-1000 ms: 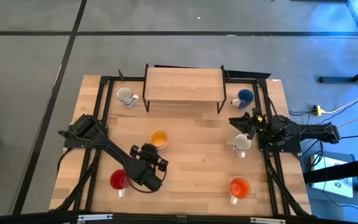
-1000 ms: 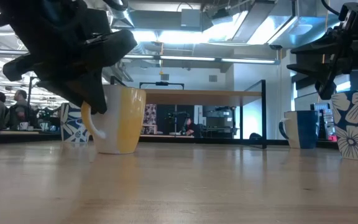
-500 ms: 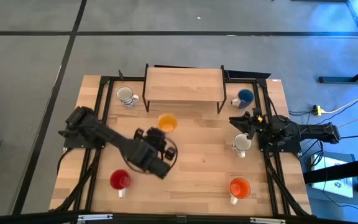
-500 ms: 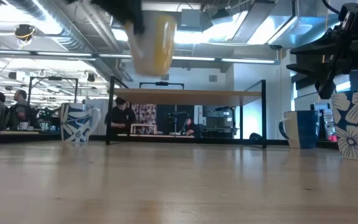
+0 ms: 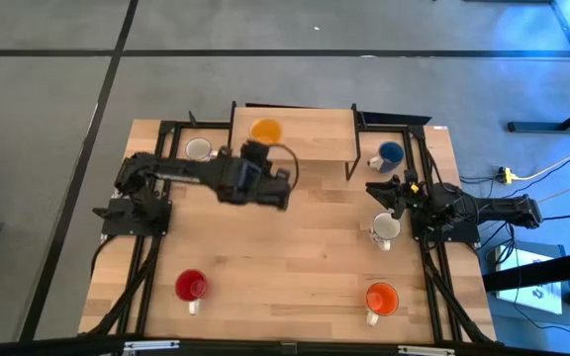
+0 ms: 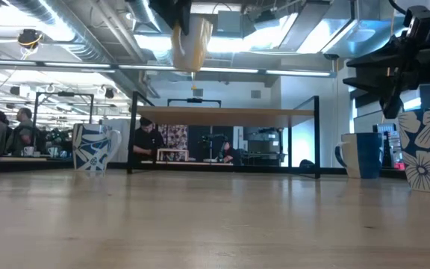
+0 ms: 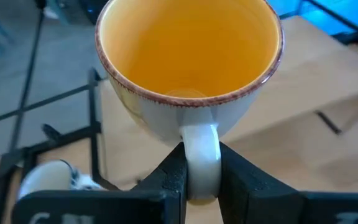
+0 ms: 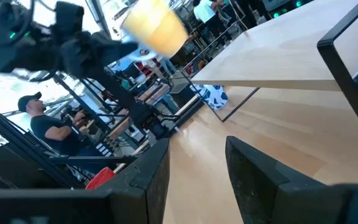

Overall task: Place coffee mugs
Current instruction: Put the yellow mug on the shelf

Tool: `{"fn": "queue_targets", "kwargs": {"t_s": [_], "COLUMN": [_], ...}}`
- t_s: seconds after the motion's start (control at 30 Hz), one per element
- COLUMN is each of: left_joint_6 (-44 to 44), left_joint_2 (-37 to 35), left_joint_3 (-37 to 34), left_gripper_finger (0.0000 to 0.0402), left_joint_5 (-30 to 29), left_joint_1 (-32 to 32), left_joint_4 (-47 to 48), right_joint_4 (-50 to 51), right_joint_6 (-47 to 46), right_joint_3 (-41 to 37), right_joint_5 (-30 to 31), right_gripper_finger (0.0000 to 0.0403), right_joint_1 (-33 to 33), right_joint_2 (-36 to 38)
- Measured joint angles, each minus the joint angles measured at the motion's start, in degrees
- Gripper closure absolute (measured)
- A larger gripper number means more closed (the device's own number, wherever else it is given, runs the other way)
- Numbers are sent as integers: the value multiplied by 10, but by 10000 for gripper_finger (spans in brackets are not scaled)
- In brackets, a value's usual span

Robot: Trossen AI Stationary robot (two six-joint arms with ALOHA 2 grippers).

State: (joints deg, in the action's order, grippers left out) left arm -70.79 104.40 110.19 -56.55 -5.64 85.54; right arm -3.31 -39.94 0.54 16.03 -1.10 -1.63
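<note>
My left gripper [image 5: 263, 153] is shut on the yellow mug [image 5: 265, 130], which hangs in the air over the wooden shelf [image 5: 305, 138] at the table's far side. In the low view the yellow mug [image 6: 191, 41] is high above the shelf top [image 6: 226, 112]. My right gripper [image 5: 376, 191] waits open at the right edge, beside a white mug [image 5: 385, 228]. Standing on their bases on the table are a blue mug [image 5: 391, 154], a white-and-blue patterned mug [image 5: 199, 149], a red mug [image 5: 191, 287] and an orange mug [image 5: 381, 297]. My left gripper pinches the yellow mug's handle [image 7: 201, 146] between its two fingers [image 7: 173, 177], one on each flat side of the loop. The fingers come from the table's near side, slanting down toward the far edge. The mug is lifted clear, mouth up, roughly upright.
The shelf stands on thin black legs [image 6: 133, 134] with open room beneath it. Black frame rails [image 5: 161, 148] run along both table sides. Bare tabletop [image 5: 305, 247] lies in the middle. People and racks show in the room beyond.
My left gripper, shut on the yellow mug's handle throughout, has lifted the mug off the middle of the table and carried it up and toward the far edge, until it hangs over the shelf. The right arm has kept still.
</note>
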Motion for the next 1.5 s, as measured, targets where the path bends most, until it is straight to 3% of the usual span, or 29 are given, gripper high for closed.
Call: {"fn": "queue_targets", "kwargs": {"t_s": [0.27, 0.43, 0.57, 0.8, 0.97, 1.5], "left_joint_6": [78, 169, 219, 260, 260, 233], "left_joint_2": [-6, -38, -85, -169, -182, -182], "left_joint_3": [1, -16, -67, -218, -290, -371], "left_gripper_finger": [352, 352, 352, 352, 352, 352], "left_joint_5": [6, 34, 74, 138, 156, 143], "left_joint_1": [102, 161, 204, 260, 275, 286], "left_joint_4": [-11, -93, -168, -346, -436, -491], "right_joint_4": [0, 1, 2, 2, 2, 0], "right_joint_6": [-1, -1, -1, 0, 0, 2], "right_joint_3": [0, 0, 0, 1, 1, 1], "right_joint_5": [0, 0, 0, 9, 20, 40], "right_gripper_finger": [259, 259, 259, 259, 259, 259], "right_joint_1": [0, 0, 0, 0, 0, 0], "right_joint_2": [0, 0, 0, 0, 0, 0]}}
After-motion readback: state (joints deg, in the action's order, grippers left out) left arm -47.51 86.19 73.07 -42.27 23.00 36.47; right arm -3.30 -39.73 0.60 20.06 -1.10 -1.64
